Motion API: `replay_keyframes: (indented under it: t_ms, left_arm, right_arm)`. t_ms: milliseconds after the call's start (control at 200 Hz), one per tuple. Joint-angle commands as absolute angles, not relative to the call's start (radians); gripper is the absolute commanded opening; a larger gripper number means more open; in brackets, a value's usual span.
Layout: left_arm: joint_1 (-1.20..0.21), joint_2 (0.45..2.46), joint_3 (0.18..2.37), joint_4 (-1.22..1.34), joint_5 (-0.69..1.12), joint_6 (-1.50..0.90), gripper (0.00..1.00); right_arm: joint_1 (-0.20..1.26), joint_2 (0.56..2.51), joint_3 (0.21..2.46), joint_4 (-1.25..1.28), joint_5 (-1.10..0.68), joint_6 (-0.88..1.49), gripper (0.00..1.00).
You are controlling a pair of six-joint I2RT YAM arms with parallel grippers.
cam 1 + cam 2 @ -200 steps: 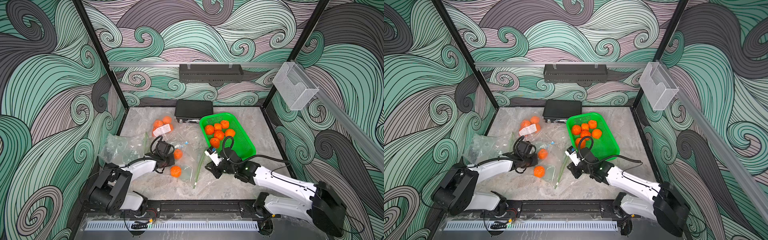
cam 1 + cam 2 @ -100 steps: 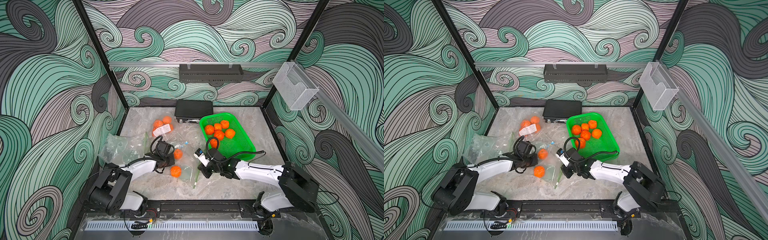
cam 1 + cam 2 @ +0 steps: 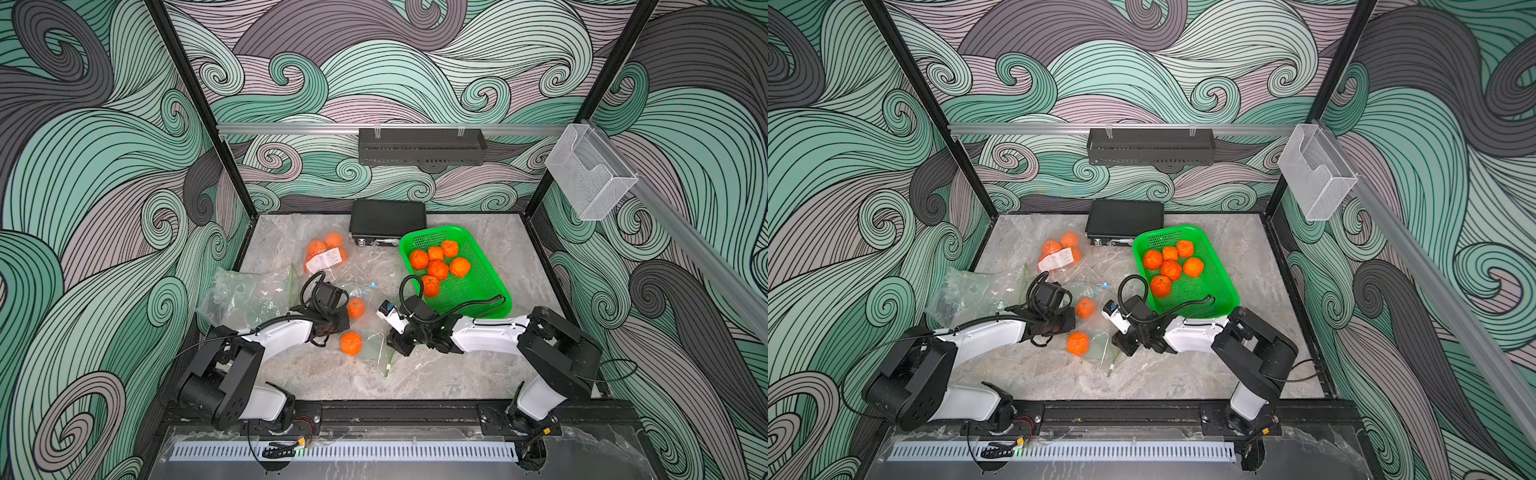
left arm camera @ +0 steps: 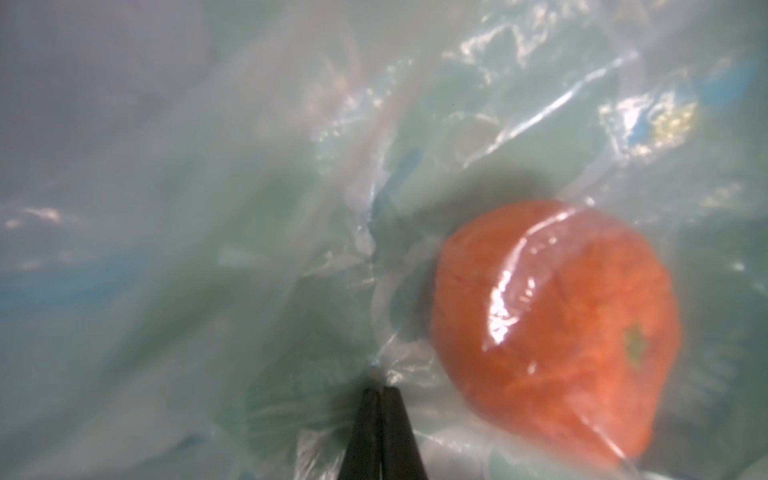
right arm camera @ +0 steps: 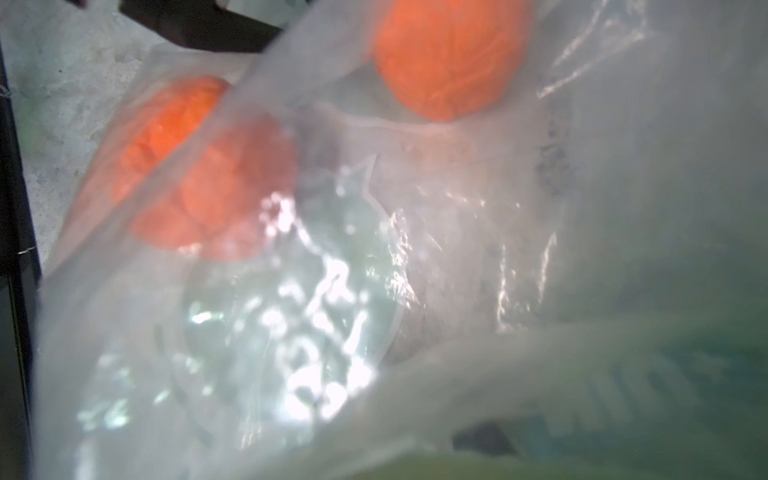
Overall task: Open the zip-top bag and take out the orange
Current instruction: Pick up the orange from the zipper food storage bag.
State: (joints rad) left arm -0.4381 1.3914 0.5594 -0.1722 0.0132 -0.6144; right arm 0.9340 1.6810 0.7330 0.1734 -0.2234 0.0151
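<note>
— Pose?
— Right arm [image 3: 486, 334] and left arm [image 3: 282, 332] are laid low toward the zip-top bag [image 3: 374, 348], orange [image 3: 350, 343] inside. Its film is pinched by the closed left gripper [image 4: 379, 390]; the right gripper [image 3: 394, 345] is partly open.
— Changed?
— The right gripper was brought nearer.

The clear bag [image 3: 371, 348] lies crumpled on the surface [image 3: 332, 382], its green zip edge toward the right. A bright orange [image 3: 351, 343] sits inside, near its left end.

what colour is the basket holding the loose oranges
The basket is bright green, clearest in a top view.
</note>
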Motion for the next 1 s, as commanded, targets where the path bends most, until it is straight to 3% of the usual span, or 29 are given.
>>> replay_keyframes:
  t_ms: [0,195,490,565,676,776,996]
  left_arm:
    - [-0.443,1.415,0.609,-0.29,0.034,-0.623,0.18]
    - [-0.443,1.321,0.704,-0.443,0.049,-0.68,0.46]
    - [-0.442,1.118,0.682,-0.688,0.049,-0.754,0.54]
    - [-0.442,1.048,0.66,-0.706,0.102,-0.758,0.48]
    - [-0.444,0.963,0.581,-0.634,0.217,-0.798,0.26]
    - [-0.446,0.946,0.515,-0.56,0.247,-0.833,0.13]
    - [-0.445,1.05,0.478,-0.459,0.235,-0.841,0.07]
  right_arm:
    - [0.938,1.697,0.708,0.288,-0.272,-0.015,0.48]
    - [0.939,1.711,0.68,0.354,-0.294,-0.02,0.52]
    - [0.937,1.7,0.684,0.339,-0.266,-0.021,0.55]
    - [0.937,1.696,0.686,0.336,-0.265,-0.023,0.55]
    - [0.937,1.697,0.689,0.335,-0.269,-0.023,0.55]
    - [0.936,1.698,0.691,0.333,-0.275,-0.023,0.55]
    - [0.936,1.698,0.687,0.322,-0.289,-0.023,0.56]
